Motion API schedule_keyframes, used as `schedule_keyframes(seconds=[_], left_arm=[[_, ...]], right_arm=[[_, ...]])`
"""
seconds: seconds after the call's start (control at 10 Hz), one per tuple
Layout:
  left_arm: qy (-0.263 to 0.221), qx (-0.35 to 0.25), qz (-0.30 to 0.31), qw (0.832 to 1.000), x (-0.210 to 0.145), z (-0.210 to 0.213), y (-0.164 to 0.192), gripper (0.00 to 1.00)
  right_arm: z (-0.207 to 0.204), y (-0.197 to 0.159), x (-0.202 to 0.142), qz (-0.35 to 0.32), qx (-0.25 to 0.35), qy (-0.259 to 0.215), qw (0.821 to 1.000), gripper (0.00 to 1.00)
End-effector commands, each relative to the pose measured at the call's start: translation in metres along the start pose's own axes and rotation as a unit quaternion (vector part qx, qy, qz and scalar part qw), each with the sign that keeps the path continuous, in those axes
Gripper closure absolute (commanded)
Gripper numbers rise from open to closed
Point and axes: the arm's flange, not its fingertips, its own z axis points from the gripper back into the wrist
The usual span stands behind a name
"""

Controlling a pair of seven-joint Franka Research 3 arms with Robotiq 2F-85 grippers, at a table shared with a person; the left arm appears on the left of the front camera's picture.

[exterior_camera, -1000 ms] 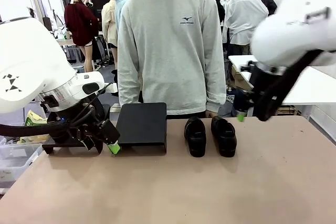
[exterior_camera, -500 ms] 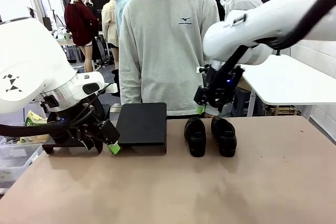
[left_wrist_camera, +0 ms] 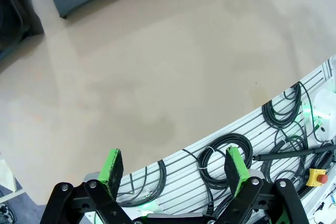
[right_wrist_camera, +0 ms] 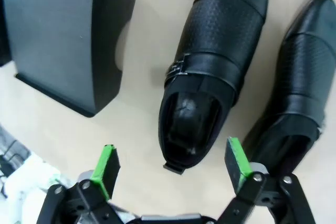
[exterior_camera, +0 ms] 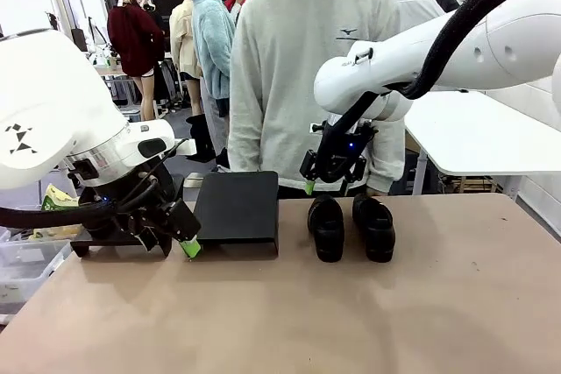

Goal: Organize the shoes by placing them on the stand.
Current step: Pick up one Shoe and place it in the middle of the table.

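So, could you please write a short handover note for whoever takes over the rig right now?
Left hand: open, empty, raised at the left of the stand.
Right hand: open, empty, hovering over the heel of the near-stand shoe.
That shoe and the second shoe sit side by side on the table, right of the stand.
Done: nothing yet. Left: put both shoes on the stand.

A person (exterior_camera: 289, 67) in grey stands behind the tan table (exterior_camera: 394, 321)

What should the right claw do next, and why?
Probably lower straight down over the left shoe: the open right claw hovers above its heel, and that shoe sits on the table, not yet on the stand.
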Motion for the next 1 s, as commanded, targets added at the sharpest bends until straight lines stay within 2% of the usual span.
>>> schedule_keyframes(seconds=[0.0, 0.3, 0.4, 0.6, 0.9], left_arm=[[0.002, -0.007, -0.001, 1.0, -0.002, -0.001, 0.0, 0.0], [0.002, -0.007, -0.001, 1.0, -0.002, -0.001, 0.0, 0.0], [0.002, -0.007, -0.001, 1.0, -0.002, -0.001, 0.0, 0.0], [0.002, -0.007, -0.001, 1.0, -0.002, -0.001, 0.0, 0.0], [0.002, -0.007, -0.001, 1.0, -0.002, -0.001, 0.0, 0.0]], right_arm=[[-0.004, 0.001, 0.0, 0.012, 0.0, -0.002, 1.0, 0.0], [0.0, 0.0, 0.0, 0.002, 0.0, 0.001, 1.0, 0.0], [-0.009, 0.003, -0.013, -0.035, -0.01, 0.002, 0.999, 0.0], [-0.028, 0.028, -0.015, -0.099, -0.056, -0.045, 0.992, 0.0], [-0.048, 0.035, -0.006, -0.157, -0.097, -0.083, 0.979, 0.0]])
